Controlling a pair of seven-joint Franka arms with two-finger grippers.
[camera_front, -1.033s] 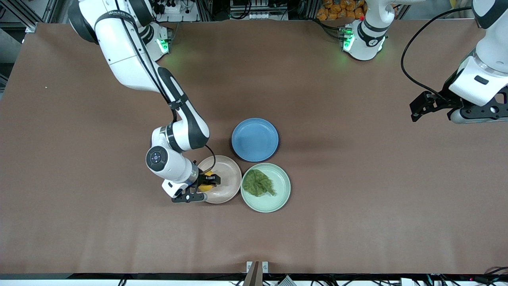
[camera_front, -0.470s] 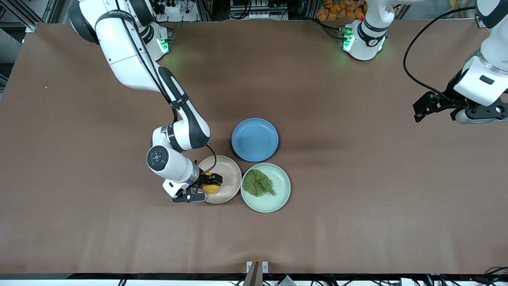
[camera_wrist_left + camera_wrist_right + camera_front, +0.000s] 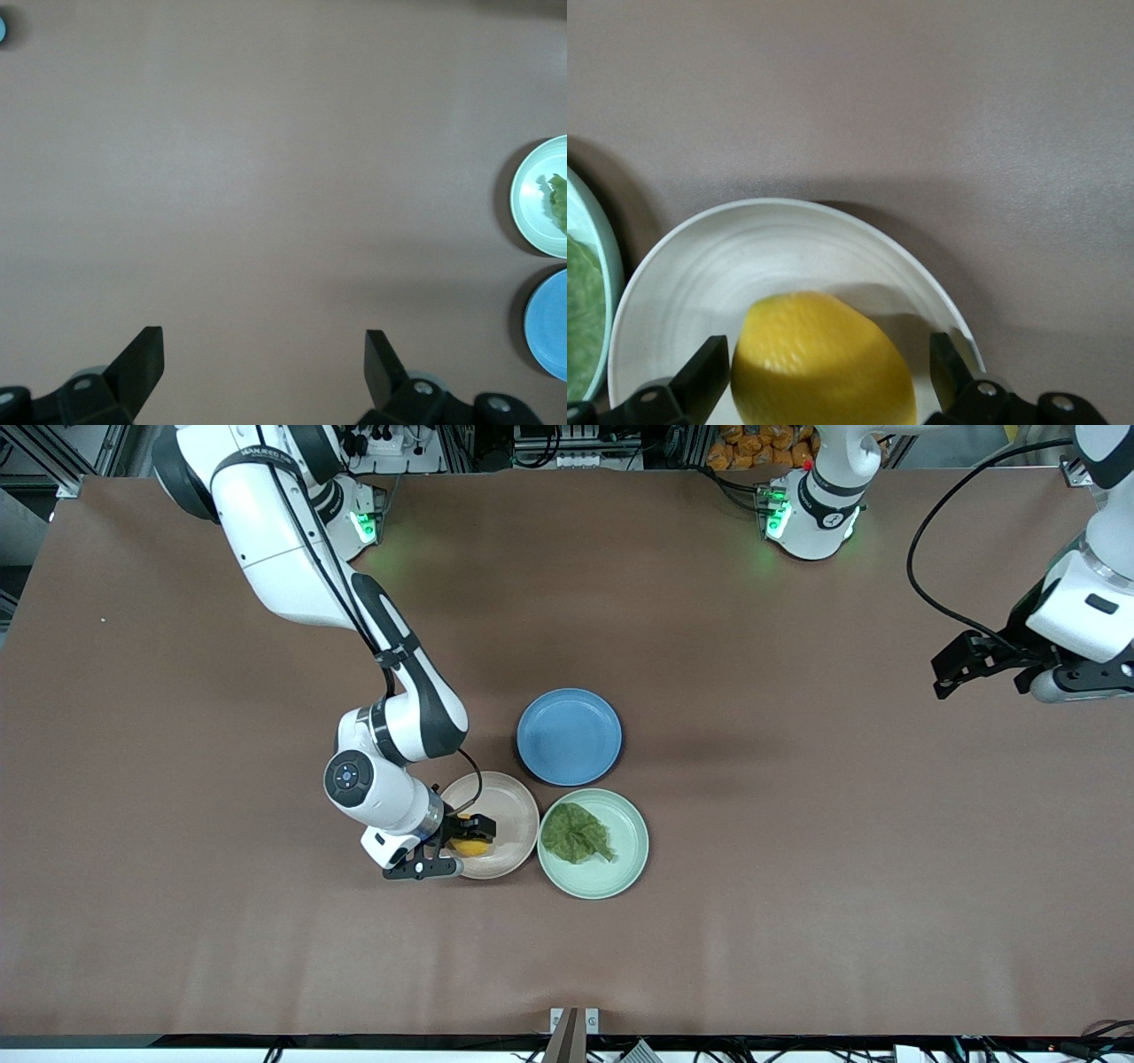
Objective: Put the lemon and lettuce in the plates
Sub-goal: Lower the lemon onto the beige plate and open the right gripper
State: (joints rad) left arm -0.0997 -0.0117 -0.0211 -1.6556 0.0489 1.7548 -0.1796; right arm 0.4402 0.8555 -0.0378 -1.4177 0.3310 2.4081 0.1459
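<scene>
- While the lettuce [image 3: 576, 833] already lies flat in the mint plate [image 3: 631, 866], half the job looks done.
- Over the beige plate [image 3: 514, 806], just beside the mint one toward the right arm's end, the right gripper [image 3: 459, 844] sits low with the lemon [image 3: 468, 847] between its fingers.
- Right wrist view: the lemon [image 3: 822, 361] fills the gap between the two black fingers [image 3: 700, 379], the beige plate [image 3: 726, 257] directly beneath it. The jaws stand wide, and the contact points are cut off at the frame's edge, so I cannot tell whether they grip the fruit or have let it go.
- Whether the lemon rests on the plate or hangs just above it is also hard to call.
- Left gripper [image 3: 952, 673] hovers over bare table at the left arm's end, waiting, jaws spread wide and empty [image 3: 264, 367].
- Blue plate [image 3: 569, 736], farther from the camera, holds nothing.
- Left to do, by my read: confirm release of the lemon and lift the right arm clear.
</scene>
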